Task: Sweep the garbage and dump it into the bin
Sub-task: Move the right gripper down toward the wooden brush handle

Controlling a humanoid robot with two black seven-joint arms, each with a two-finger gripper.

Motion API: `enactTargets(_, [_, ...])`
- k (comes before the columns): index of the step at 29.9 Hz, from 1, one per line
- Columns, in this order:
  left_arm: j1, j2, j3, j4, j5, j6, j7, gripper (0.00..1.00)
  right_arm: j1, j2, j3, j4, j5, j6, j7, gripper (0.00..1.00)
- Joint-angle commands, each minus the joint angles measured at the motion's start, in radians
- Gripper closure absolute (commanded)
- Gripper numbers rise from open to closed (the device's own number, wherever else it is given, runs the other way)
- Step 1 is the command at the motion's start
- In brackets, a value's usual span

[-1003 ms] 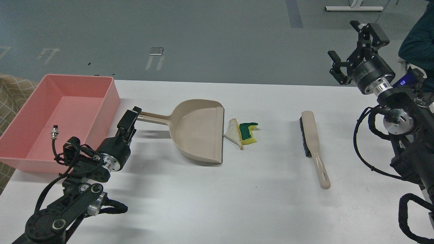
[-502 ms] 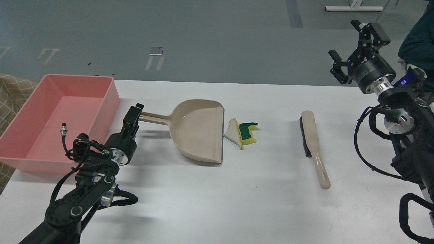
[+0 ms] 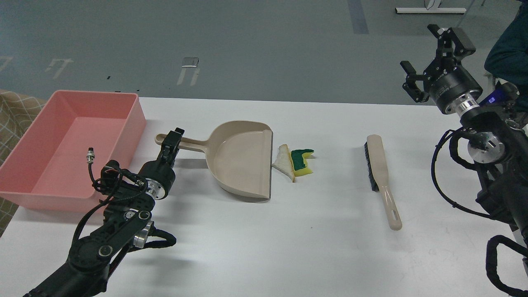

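Note:
The white triangular bread slice and the yellow sponge piece with a green top lie side by side on the white table, just right of the open mouth of the beige dustpan. The pink bin stands at the table's left and nothing shows inside it. My left gripper is at the dustpan's handle, near its left end. It is seen edge-on, so its fingers cannot be told apart. My right gripper is open and empty, raised high at the far right.
A beige hand brush with black bristles lies right of the scraps, handle toward me. A person in dark clothing is at the right edge. A checked cloth lies left of the bin.
My left gripper has moved slightly to the right at the dustpan handle, come down a little and partly closed. The dustpan, scraps, brush and right arm have stayed still.

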Motion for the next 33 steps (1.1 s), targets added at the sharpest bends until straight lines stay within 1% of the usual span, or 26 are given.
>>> enactTargets(1, [-0.003, 0.0, 0.0, 0.003, -0.002, 0.0, 0.002, 0.55, 0.0, 0.0, 0.0, 0.0, 0.001, 0.0, -0.001, 0.0])
enactTargets(2, [-0.003, 0.0, 0.0, 0.003, -0.002, 0.0, 0.002, 0.58, 0.0, 0.0, 0.0, 0.0, 0.001, 0.0, -0.001, 0.0])
enactTargets(3, [-0.003, -0.002, 0.0, 0.003, -0.002, 0.0, 0.002, 0.65, 0.0, 0.0, 0.0, 0.0, -0.001, 0.0, 0.0, 0.0])
enactTargets(4, [-0.003, -0.002, 0.0, 0.003, -0.003, 0.0, 0.004, 0.75, 0.0, 0.0, 0.0, 0.0, -0.001, 0.0, -0.001, 0.0])
enactTargets(5, [-0.003, -0.002, 0.0, 0.003, -0.003, 0.0, 0.004, 0.8, 0.0, 0.0, 0.0, 0.0, 0.001, 0.0, -0.001, 0.0])
enactTargets(6, [-0.003, -0.002, 0.0, 0.003, -0.003, 0.0, 0.004, 0.88, 0.0, -0.001, 0.0, 0.0, -0.001, 0.0, -0.001, 0.0])
enactTargets(8, [-0.003, 0.0, 0.0, 0.003, -0.003, 0.0, 0.005, 0.97, 0.0, -0.001, 0.0, 0.0, -0.001, 0.0, -0.001, 0.0])
enactTargets(9, [-0.003, 0.0, 0.0, 0.003, -0.003, 0.0, 0.007, 1.0, 0.0, -0.001, 0.0, 0.0, -0.001, 0.0, -0.001, 0.0])
enactTargets(15, [-0.004, 0.001, 0.0, 0.003, -0.002, 0.0, 0.002, 1.0, 0.005, -0.027, -0.003, 0.006, -0.002, -0.003, -0.006, 0.0])
enactTargets(17, [-0.009, 0.001, 0.0, 0.003, -0.002, 0.0, 0.002, 1.0, 0.006, -0.063, -0.009, 0.011, -0.002, -0.003, -0.009, 0.0])
enactTargets(20, [-0.016, 0.0, 0.0, 0.003, -0.002, 0.0, 0.004, 1.0, 0.008, -0.136, -0.093, 0.044, -0.001, -0.003, -0.01, 0.0])
enactTargets(22, [-0.021, 0.0, 0.0, 0.003, -0.002, 0.001, 0.002, 1.0, 0.008, -0.216, -0.192, 0.109, -0.001, -0.003, -0.01, 0.0])
enactTargets(23, [-0.023, 0.0, 0.0, 0.003, -0.002, 0.003, 0.001, 1.0, 0.003, -0.277, -0.264, 0.164, -0.001, -0.003, -0.017, 0.0])
enactTargets(24, [-0.027, 0.0, 0.0, 0.003, -0.003, 0.007, 0.001, 1.0, -0.004, -0.341, -0.332, 0.233, -0.001, -0.003, -0.03, 0.0])
enactTargets(26, [-0.029, -0.002, 0.0, 0.003, -0.002, 0.015, 0.001, 1.0, -0.009, -0.411, -0.398, 0.308, -0.001, -0.005, -0.052, 0.0])
enactTargets(27, [-0.032, -0.002, 0.0, 0.003, -0.003, 0.023, -0.001, 1.0, -0.013, -0.481, -0.459, 0.381, -0.002, -0.005, -0.072, 0.0])
enactTargets(28, [-0.032, -0.002, 0.0, 0.003, -0.003, 0.026, -0.002, 1.0, -0.017, -0.517, -0.489, 0.415, -0.006, -0.005, -0.079, 0.0])
enactTargets(29, [-0.033, -0.002, 0.0, 0.003, -0.003, 0.029, -0.002, 1.0, -0.02, -0.582, -0.542, 0.483, -0.013, -0.006, -0.09, 0.01])
enactTargets(30, [-0.033, -0.002, 0.0, 0.003, -0.003, 0.032, -0.002, 1.0, -0.02, -0.641, -0.587, 0.544, -0.016, -0.008, -0.093, 0.01])
enactTargets(33, [-0.033, -0.009, 0.0, 0.003, -0.003, 0.043, -0.012, 1.0, -0.015, -0.748, -0.659, 0.646, -0.044, -0.014, -0.109, 0.01])
